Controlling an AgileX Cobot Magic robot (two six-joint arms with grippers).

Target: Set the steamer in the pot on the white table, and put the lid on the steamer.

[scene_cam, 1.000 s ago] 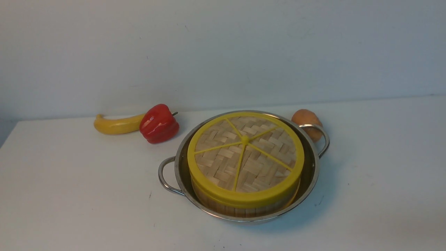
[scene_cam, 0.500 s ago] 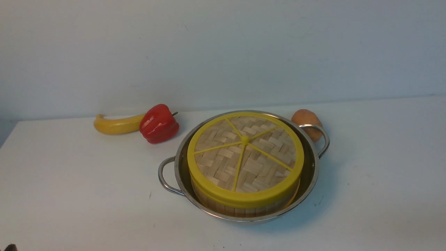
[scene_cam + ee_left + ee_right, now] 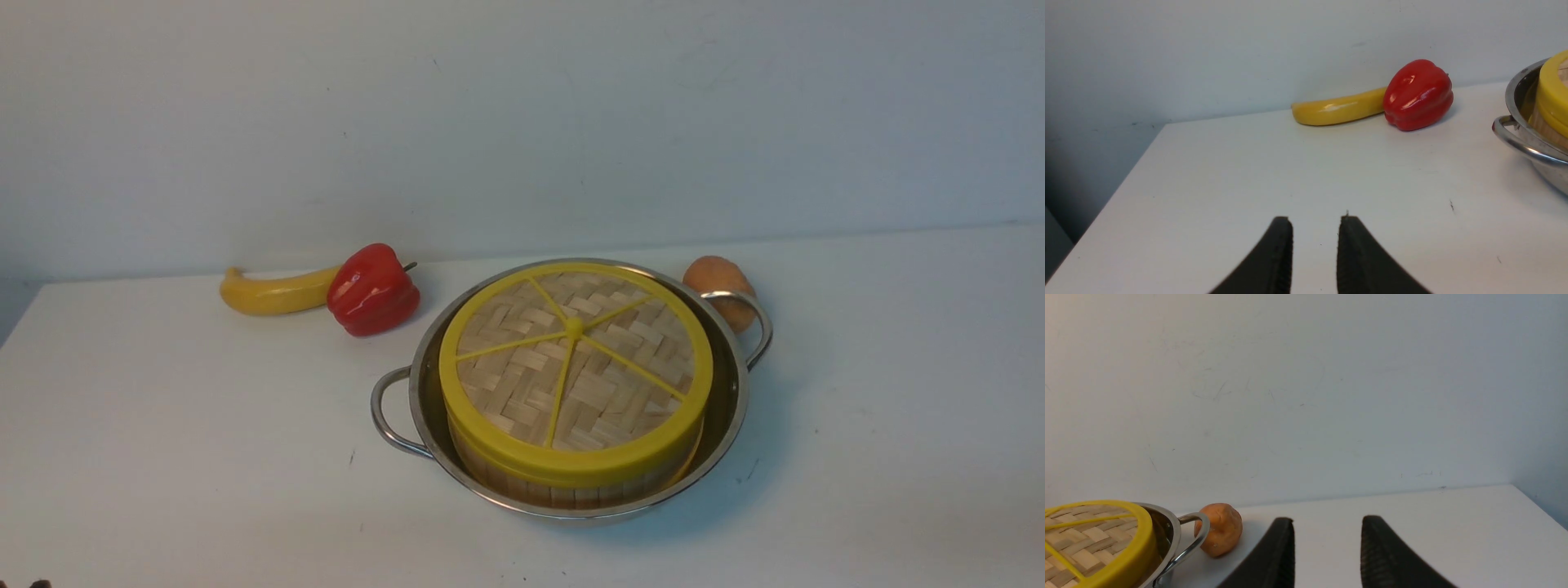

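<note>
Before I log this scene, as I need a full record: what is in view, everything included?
lid: one, woven tan with yellow rim, on the steamer
steamer: one, tan bamboo, in the pot
pot: one, silver, on the table
table: one, white, beneath everything
bell pepper: one, red, left of the pot
banana: one, yellow, left of the pepper
round item: one, orange-brown, by the pot's right handle
wall: one, pale, behind
pincers: two, dark, left and right, both open, empty

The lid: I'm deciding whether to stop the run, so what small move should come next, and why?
Probably just draw both arms back: the lid covers the steamer, which sits inside the pot, and both grippers stand open and empty.
</note>
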